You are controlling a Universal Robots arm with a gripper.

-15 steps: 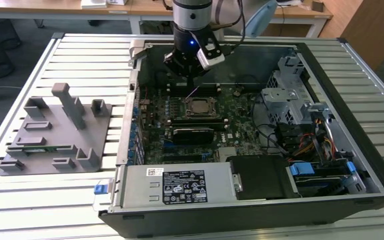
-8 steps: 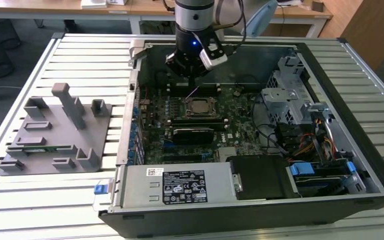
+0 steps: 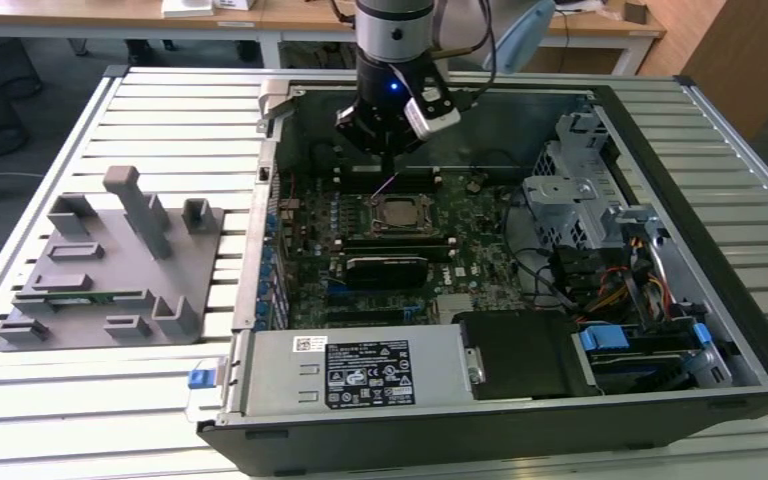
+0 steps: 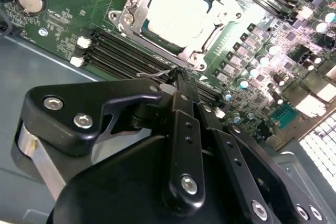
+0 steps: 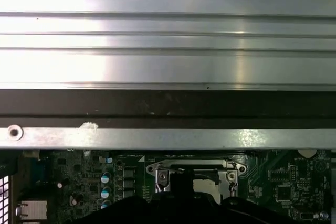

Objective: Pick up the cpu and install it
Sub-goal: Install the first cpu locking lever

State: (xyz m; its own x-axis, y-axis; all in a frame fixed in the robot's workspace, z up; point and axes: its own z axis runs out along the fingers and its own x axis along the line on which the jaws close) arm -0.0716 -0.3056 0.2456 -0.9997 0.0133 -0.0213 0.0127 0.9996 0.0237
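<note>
In its metal socket frame lies the square silvery cpu; black pincer closed, empty.

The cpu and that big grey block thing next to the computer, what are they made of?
The cpu seems to have a metal top: pale silver-grey, smooth, catching the light with a soft sheen as it sits in the socket frame. The grey fixture looks like plastic: dull, matte, one even grey all over, with chunky moulded posts and slots. It could be printed; that is hard to tell.
</note>
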